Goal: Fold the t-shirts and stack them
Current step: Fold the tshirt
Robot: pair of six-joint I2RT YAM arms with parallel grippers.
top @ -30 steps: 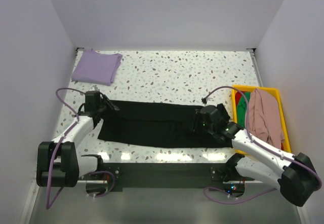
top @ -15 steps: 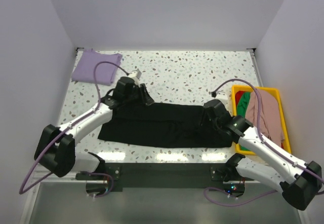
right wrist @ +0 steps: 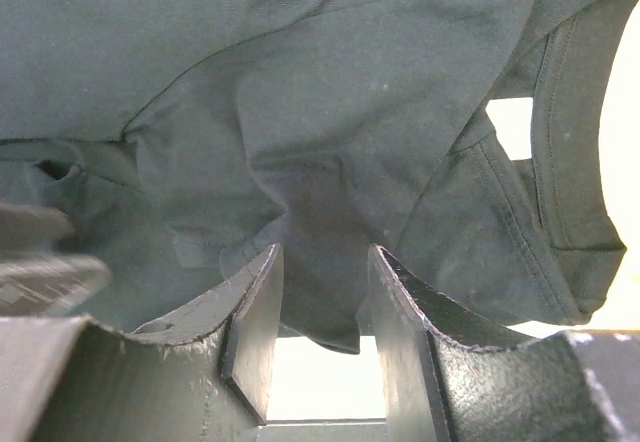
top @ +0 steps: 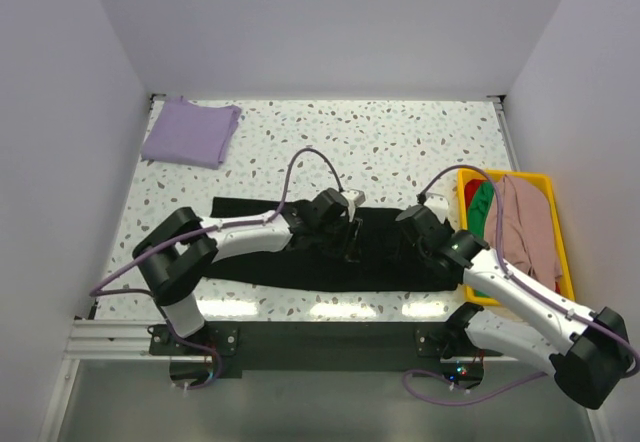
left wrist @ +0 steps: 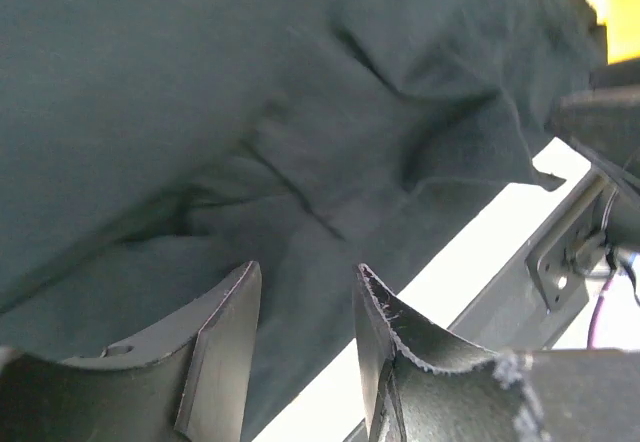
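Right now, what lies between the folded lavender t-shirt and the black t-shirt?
Nothing does. Only bare speckled table separates the lavender t-shirt from the black t-shirt. The top external view shows this.

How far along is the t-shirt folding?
Done: the lavender t-shirt lies folded at the far left corner. In hand: the black t-shirt lies stretched out, left gripper and right gripper open above it. Left: the pink t-shirt and green t-shirt sit in the yellow bin.
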